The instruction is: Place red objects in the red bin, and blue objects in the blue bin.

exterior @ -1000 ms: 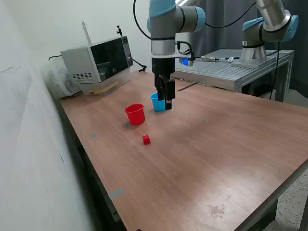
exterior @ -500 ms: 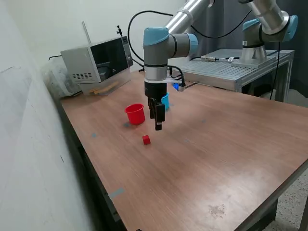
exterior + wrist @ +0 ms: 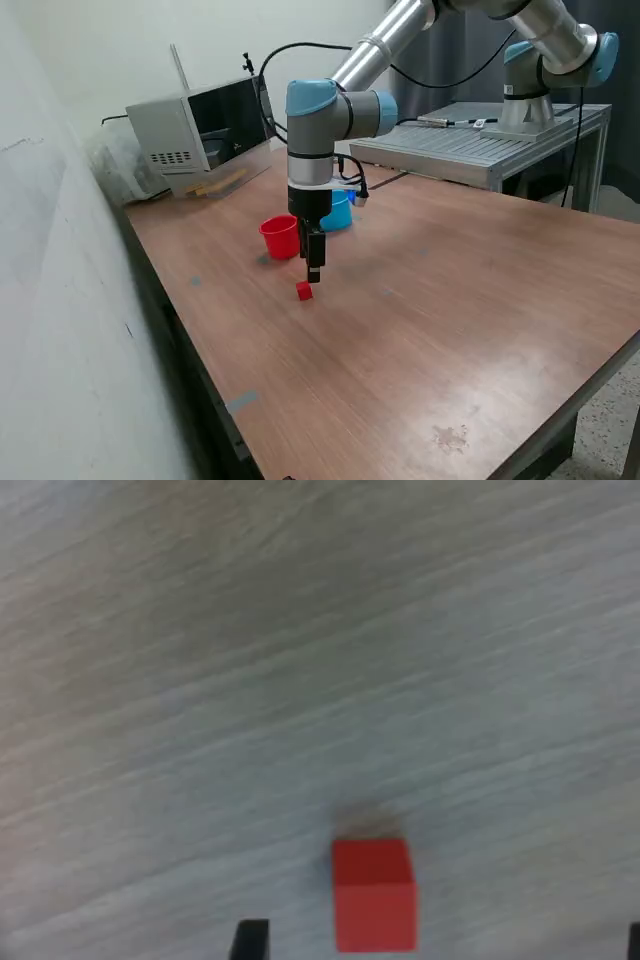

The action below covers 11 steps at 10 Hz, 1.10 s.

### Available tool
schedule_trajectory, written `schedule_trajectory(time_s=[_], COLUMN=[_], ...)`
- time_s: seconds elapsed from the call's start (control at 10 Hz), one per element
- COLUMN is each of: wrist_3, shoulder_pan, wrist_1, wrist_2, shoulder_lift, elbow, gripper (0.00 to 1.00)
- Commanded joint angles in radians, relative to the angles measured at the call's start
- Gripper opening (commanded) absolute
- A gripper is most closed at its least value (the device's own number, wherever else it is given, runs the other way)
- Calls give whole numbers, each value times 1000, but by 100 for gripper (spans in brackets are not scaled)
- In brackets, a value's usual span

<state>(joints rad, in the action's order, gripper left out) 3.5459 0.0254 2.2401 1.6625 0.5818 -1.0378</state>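
Observation:
One red cube lies on the wooden table in front of the red cup. The light-blue cup stands just behind, partly hidden by the arm. My gripper hangs just above the red cube, a little behind it. In the wrist view the red cube lies between the two dark fingertips, which stand wide apart, so the gripper is open and empty. No dark-blue cubes and no second red cube are in view.
A white microwave-like box sits at the table's back corner on the exterior view's left. A second arm stands on a metal bench behind the table. A wall runs along the exterior view's left.
The gripper has moved from over the light-blue cup toward the exterior view's left and down, and now hangs low over the red cube. The cube and cups have not moved.

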Motion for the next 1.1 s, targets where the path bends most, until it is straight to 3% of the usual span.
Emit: schedule_trajectory(time_s=[0.0, 0.4, 0.5, 1.0], wrist_3=[-1, -1, -1, -34], shoulder_pan=[-16, -21, -21, -19], wrist_1=[22, 24, 24, 23], wrist_2=[3, 8, 8, 5], shoulder_lift=[-25, -42, -43, -43], elbow=[5, 21, 21, 4], gripper=[100, 100, 0, 0])
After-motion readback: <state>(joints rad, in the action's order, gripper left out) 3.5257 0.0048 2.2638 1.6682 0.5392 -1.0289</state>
